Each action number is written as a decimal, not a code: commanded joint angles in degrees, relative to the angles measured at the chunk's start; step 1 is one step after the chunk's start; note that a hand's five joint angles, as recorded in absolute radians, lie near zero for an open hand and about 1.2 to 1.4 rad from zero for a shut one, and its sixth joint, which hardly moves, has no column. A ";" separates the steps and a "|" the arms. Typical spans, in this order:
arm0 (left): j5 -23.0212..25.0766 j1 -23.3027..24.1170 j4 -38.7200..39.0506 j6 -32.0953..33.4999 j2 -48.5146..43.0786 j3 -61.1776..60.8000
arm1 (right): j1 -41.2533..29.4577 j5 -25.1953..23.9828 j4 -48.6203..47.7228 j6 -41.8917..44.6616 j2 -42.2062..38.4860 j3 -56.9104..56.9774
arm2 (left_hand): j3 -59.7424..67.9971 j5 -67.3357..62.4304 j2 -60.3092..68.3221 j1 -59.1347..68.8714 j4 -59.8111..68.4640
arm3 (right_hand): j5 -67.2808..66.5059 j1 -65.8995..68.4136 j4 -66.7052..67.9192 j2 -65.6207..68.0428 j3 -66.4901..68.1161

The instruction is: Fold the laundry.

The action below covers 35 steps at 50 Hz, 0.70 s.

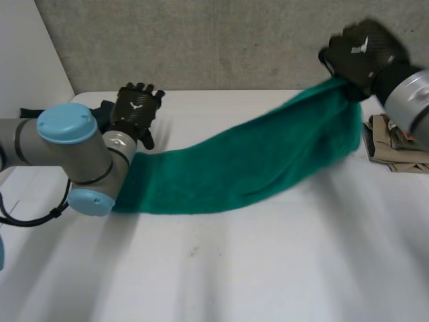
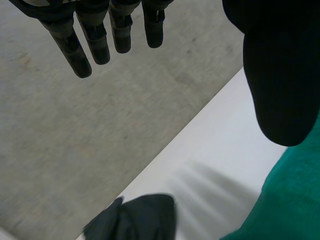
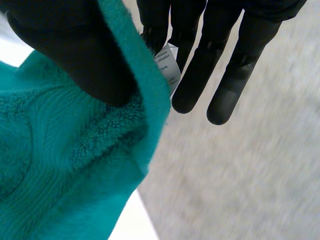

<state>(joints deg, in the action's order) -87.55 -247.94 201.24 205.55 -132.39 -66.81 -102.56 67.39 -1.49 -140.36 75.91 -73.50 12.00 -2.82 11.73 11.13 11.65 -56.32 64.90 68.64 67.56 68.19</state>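
Note:
A green towel [image 1: 248,164] stretches across the white table [image 1: 268,268] from beside my left arm up to my right hand [image 1: 358,54]. That hand is raised above the table's far right and pinches the towel's edge [image 3: 60,165] between thumb [image 3: 75,50] and fingers, next to a white label [image 3: 167,67]. The towel's right end hangs in the air; its left end lies on the table. My left hand [image 1: 137,107] hovers near the far left edge with straight fingers [image 2: 95,40] and holds nothing. The towel [image 2: 285,200] lies just beside its thumb.
A folded beige garment [image 1: 395,144] lies at the table's right edge. A dark cloth [image 2: 135,220] sits at the far left edge, beyond my left hand. A grey concrete wall [image 1: 234,40] stands behind the table.

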 commanded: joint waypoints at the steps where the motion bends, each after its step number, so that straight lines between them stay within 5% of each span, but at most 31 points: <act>1: 3.79 2.37 -0.41 -0.32 -5.06 5.28 | -1.24 -6.83 3.16 -0.53 17.06 -4.54 | -2.00 2.82 -1.73 -1.13 -1.65 | -13.68 15.10 11.36 12.44 11.81; 8: 7.49 5.27 -3.83 -0.23 -9.81 9.15 | -1.59 -9.55 2.99 -8.35 28.15 -5.25 | 6.92 -6.11 7.19 7.79 7.27 | -13.68 15.10 11.36 12.44 11.81; 10: 7.05 5.45 -3.84 -0.32 -10.16 9.68 | -0.81 -9.99 2.90 -10.63 29.38 -5.42 | 19.18 -18.36 19.45 20.05 19.53 | -13.68 15.10 11.36 12.44 11.81; 11: 6.26 5.53 -3.84 0.03 -9.99 9.85 | -0.71 -10.00 2.98 -10.99 29.30 -5.42 | 44.72 -43.90 44.99 45.59 45.07 | -13.68 15.10 11.36 12.44 11.81; 13: 4.85 5.19 -3.75 0.12 -9.47 9.77 | -0.63 -9.47 3.07 -11.25 29.29 -5.60 | 67.91 -67.10 68.18 68.78 68.26 | -13.68 15.10 11.36 12.44 11.81; 20: -4.20 -0.08 -4.19 -0.32 3.87 0.65 | 8.51 -7.98 4.83 -10.55 21.84 -5.87 | 68.00 -67.18 68.27 68.87 68.35 | -13.68 15.10 11.36 12.44 11.81; 32: 4.93 -5.89 -1.47 -0.23 39.74 -25.55 | 10.19 -2.35 11.59 -7.30 16.02 -2.96 | 67.02 -66.21 67.29 67.89 67.37 | -13.68 15.10 11.36 12.44 11.81; 33: 5.46 -6.33 -1.11 -0.23 40.45 -26.96 | 10.01 -2.70 11.95 -7.30 16.02 -3.57 | 55.19 -54.37 55.46 56.06 55.54 | -13.68 15.10 11.36 12.44 11.81; 34: 6.24 -6.85 -0.50 -0.41 40.81 -28.97 | 9.84 -2.79 11.86 -7.30 16.02 -3.84 | 25.26 -24.45 25.53 26.13 25.61 | -13.68 15.10 11.36 12.44 11.81; 35: 6.51 -6.77 -0.41 -0.67 40.55 -29.77 | 9.66 -2.96 11.77 -7.30 16.11 -4.02 | 11.64 -10.83 11.91 12.51 11.99 | -13.68 15.10 11.36 12.44 11.81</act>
<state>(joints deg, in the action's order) -85.08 -253.14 198.75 205.34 -98.05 -88.23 -91.90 64.69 8.94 -147.77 91.58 -76.34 61.94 -50.08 61.20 59.26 62.37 -56.32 64.90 68.74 67.71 68.40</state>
